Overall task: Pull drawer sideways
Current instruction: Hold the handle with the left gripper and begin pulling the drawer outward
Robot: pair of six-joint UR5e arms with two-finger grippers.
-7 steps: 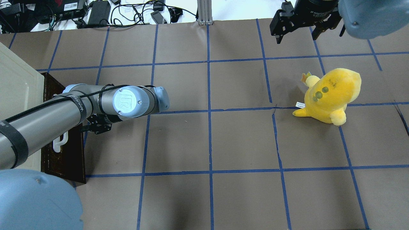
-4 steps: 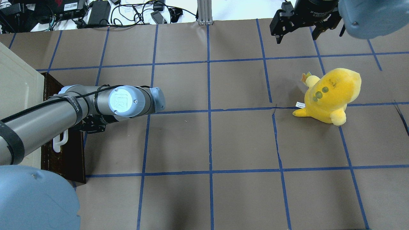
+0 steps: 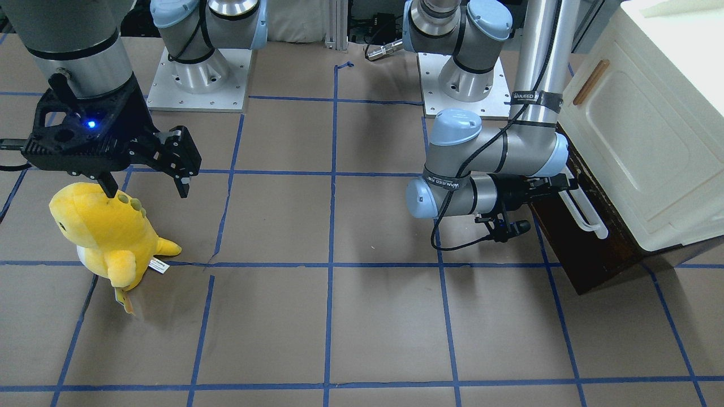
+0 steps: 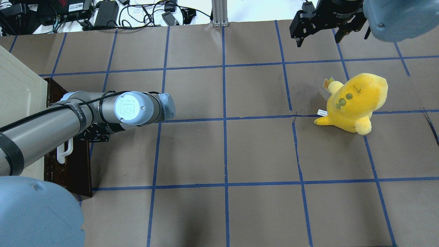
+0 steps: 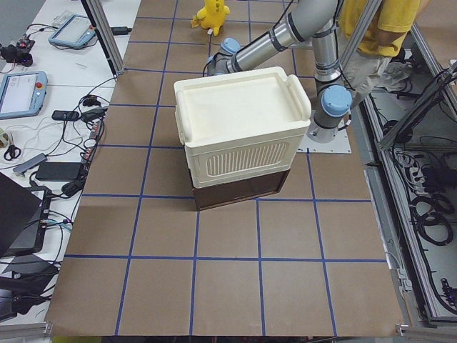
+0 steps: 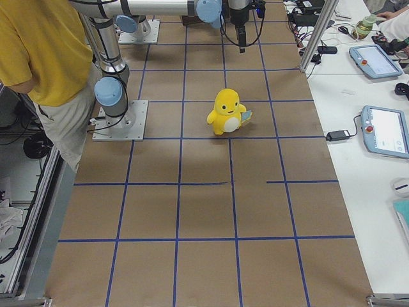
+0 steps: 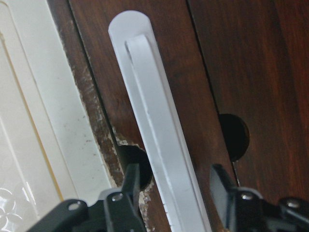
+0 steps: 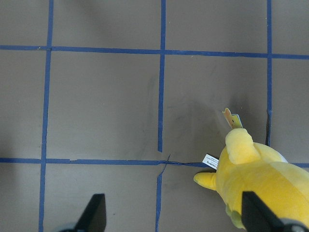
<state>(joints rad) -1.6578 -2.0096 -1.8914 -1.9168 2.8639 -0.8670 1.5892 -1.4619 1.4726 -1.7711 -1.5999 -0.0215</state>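
Drawer [image 3: 587, 254], dark brown, looks shut beneath the cream cabinet [image 3: 639, 141] at the table's [image 3: 339, 316] left end. Left end effector [image 7: 176, 182] straddles its white handle [image 3: 584, 213], fingers [image 7: 131, 181] closing, not yet clamped; gripping and pulling remain. Farther off, right end effector [image 3: 146, 189] hangs wide above a toy [image 3: 104, 232].

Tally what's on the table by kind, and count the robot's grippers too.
Cream cabinet: 1
Dark brown drawer: 1
Yellow plush toy: 1
Grippers: 2, the left gripper and the right gripper
Total: 5
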